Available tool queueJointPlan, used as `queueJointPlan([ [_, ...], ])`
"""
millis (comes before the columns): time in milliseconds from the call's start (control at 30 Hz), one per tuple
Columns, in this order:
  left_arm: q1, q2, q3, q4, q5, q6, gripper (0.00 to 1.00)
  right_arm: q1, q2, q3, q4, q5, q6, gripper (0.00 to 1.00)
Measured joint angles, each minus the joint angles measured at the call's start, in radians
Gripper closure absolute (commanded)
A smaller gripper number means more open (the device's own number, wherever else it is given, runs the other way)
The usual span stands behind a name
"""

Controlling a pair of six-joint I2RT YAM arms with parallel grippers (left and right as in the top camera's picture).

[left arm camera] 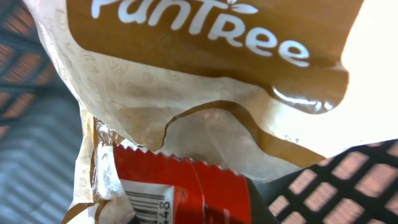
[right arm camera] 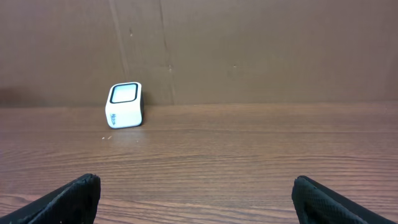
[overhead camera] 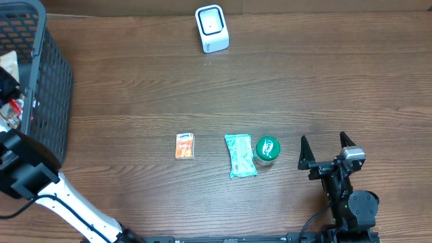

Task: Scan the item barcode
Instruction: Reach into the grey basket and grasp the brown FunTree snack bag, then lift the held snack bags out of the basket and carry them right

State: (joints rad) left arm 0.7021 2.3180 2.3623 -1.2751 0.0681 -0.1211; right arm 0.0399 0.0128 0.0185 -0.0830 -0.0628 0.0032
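Observation:
My left gripper [overhead camera: 8,89] reaches down into the black mesh basket [overhead camera: 52,81] at the table's left edge. Its fingers do not show in the left wrist view, which is filled by a brown and cream PanTree bag [left arm camera: 205,99]. A red packet [left arm camera: 193,186] with a white barcode label [left arm camera: 146,204] is in front of the bag. The jaws are shut; whether they pinch a packet is hidden. The white scanner [overhead camera: 212,28] [right arm camera: 125,104] stands at the far edge. My right gripper [overhead camera: 324,140] [right arm camera: 199,202] is open and empty above the table at the near right.
On the wooden table [overhead camera: 135,88] lie an orange packet [overhead camera: 185,146], a teal packet [overhead camera: 240,155] and a green-lidded can [overhead camera: 266,150], in a row left of the right gripper. A brown wall [right arm camera: 249,50] rises behind the scanner.

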Motion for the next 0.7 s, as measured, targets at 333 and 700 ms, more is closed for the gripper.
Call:
queueJointPlan([
  [333, 0.0, -0.267, -0.002, 0.08, 0.001, -0.074, 0.96, 0.0, 0.0, 0.0, 0.0, 0.0, 0.0, 0.0],
  [700, -0.039, -0.603, -0.002, 0.043, 0.046, -0.167, 0.96, 0.0, 0.0, 0.0, 0.0, 0.0, 0.0, 0.0],
])
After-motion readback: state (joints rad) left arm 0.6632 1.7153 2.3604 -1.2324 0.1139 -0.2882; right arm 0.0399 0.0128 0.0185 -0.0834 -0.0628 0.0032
